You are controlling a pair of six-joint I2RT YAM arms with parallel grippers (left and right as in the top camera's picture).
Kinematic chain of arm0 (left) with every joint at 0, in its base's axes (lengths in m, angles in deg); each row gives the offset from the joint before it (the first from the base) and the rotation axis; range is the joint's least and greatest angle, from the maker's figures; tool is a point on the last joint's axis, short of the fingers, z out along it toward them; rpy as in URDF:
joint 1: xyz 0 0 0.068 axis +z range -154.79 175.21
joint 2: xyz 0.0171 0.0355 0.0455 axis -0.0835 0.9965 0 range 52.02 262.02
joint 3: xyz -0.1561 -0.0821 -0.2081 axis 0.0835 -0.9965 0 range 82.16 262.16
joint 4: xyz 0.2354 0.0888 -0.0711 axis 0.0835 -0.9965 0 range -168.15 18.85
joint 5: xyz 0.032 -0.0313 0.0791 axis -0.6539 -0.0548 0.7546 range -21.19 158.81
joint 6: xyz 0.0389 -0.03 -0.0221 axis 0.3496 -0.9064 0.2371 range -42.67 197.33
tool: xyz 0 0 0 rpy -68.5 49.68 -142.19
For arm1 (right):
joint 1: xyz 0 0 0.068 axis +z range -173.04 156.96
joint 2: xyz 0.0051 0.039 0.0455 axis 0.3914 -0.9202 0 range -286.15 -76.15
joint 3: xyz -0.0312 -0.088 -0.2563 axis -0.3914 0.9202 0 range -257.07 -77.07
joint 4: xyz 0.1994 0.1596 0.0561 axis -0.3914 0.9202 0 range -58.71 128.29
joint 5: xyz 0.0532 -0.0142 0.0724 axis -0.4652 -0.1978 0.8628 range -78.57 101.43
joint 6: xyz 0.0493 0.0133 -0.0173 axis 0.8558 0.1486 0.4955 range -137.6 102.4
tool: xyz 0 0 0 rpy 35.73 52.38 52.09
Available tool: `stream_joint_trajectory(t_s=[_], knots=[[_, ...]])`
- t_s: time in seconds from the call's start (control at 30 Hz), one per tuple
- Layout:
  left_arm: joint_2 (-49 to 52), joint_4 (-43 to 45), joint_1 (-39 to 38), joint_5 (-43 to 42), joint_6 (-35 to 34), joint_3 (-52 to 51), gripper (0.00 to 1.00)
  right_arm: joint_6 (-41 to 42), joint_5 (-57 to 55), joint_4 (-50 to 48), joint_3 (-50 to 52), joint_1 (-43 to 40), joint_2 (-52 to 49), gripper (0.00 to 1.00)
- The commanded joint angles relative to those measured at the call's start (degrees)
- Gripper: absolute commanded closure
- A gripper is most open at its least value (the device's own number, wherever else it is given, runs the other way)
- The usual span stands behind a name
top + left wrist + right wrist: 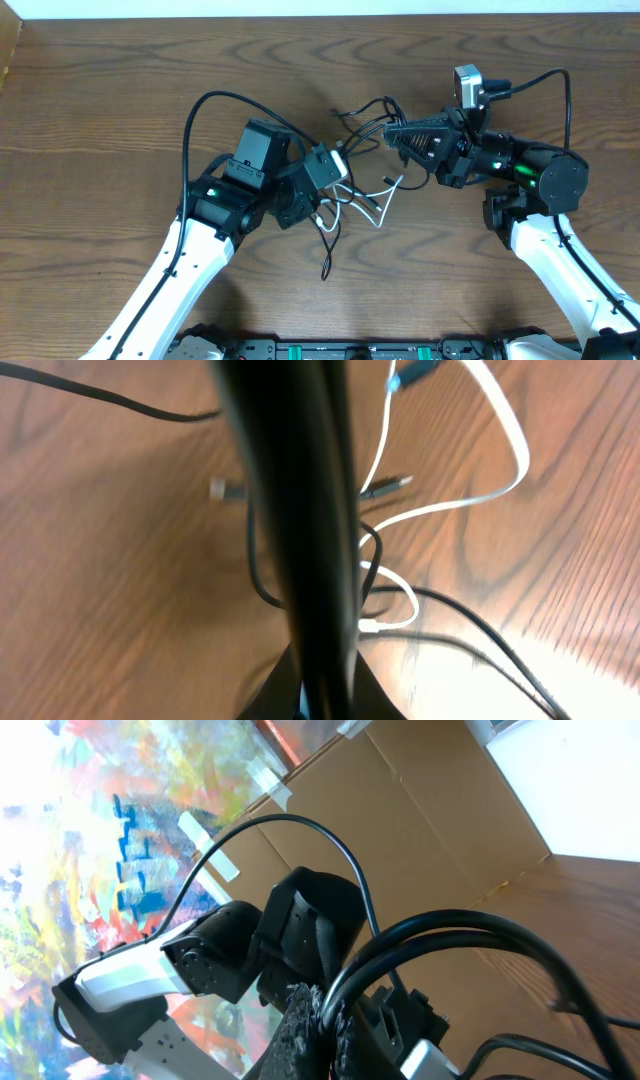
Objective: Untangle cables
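The cables lie in a tangle mid-table between my two grippers. Black cables [362,112] loop at the back, and one black end [328,245] trails toward the front. The white cable [375,208] lies beneath them and also shows in the left wrist view [505,455], with thin black cables [470,622] around it. My left gripper [333,170] sits over the tangle's left side. Its jaws [320,695] look shut on a blurred black cable [285,490] running up the frame. My right gripper [393,136] is shut on a bundle of black cables [430,935], pinched between its fingers [325,1020].
The wooden table [110,90] runs to a white edge at the back. A loose metal plug [228,489] lies on the wood within the tangle. The left arm's own thick black cable [195,120] arcs over its wrist. Cardboard [420,810] stands at the table's left side.
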Motion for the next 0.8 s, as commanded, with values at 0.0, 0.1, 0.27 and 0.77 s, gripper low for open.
stream_joint_trajectory(t_s=[0.0,0.1,0.27,0.77], knots=[[0.83,-2.75,0.33,5.03,0.26,0.68,0.92,-0.98,-1.42,-0.66,-0.42,-0.33,0.24,0.99],[1.11,-4.46,0.76,5.66,-0.70,0.37,0.92,-0.52,-2.25,-0.66,-0.42,-1.68,0.26,0.99],[1.57,-4.42,1.40,5.79,-3.48,-1.57,0.92,-0.55,-4.09,-0.66,-0.42,-4.70,0.26,0.99],[7.72,-4.85,1.40,7.69,-6.82,-2.10,0.93,-0.57,-3.80,-0.63,-0.42,-10.40,0.26,0.99]])
